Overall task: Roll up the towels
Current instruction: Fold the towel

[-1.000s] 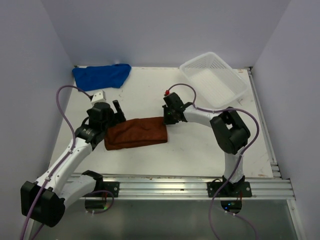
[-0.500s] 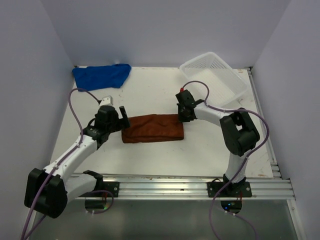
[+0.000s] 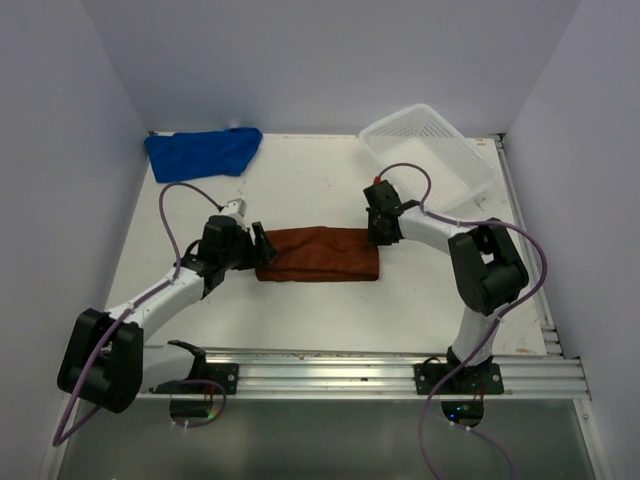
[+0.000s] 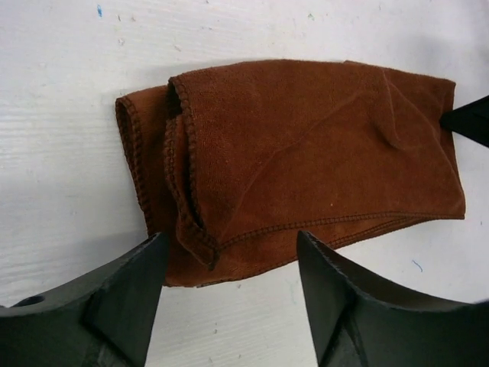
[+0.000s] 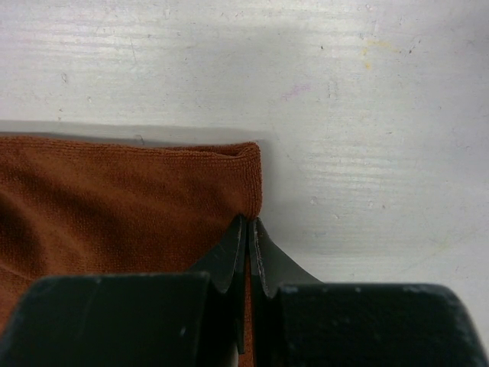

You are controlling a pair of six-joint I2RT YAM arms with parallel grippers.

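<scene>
The rust-brown towel [image 3: 320, 253] lies folded flat in mid-table, its long side running left to right. My right gripper [image 3: 381, 237] is shut on its right edge; in the right wrist view the jaws [image 5: 247, 222] pinch the hem of the brown towel [image 5: 114, 199]. At the towel's left end my left gripper [image 3: 262, 247] stands open. In the left wrist view its jaws [image 4: 229, 238] straddle the near folded corner of the towel [image 4: 306, 145] without closing on it. The blue towel [image 3: 203, 151] lies bunched at the back left.
A white mesh basket [image 3: 470, 160] sits at the back right, just behind the right arm. The right gripper's black tip [image 4: 470, 118] shows at the right edge of the left wrist view. Walls close in the table on three sides.
The brown towel has slid to the right, pulled by the right gripper, which closed on its edge. The left arm followed it rightward, and its jaws have narrowed somewhat.
</scene>
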